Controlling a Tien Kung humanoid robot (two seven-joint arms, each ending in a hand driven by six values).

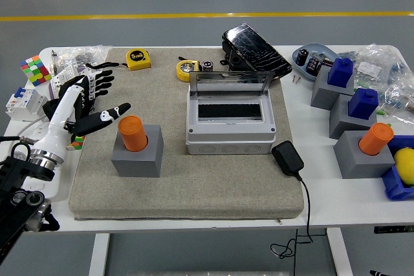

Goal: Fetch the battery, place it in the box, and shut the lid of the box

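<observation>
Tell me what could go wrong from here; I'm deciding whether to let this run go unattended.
1. The left hand is open beside the orange battery, which stands in a grey holder; a pinch from the side may drag the holder along or tip the battery.
2. The box lid stands upright behind a narrow dark opening, so the battery could catch the rim.
3. A black adapter lies at the box's front right corner and could be bumped.

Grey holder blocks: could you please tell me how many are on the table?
4: one on the mat holding an orange cylinder, three at the right; more could be hidden.
</observation>
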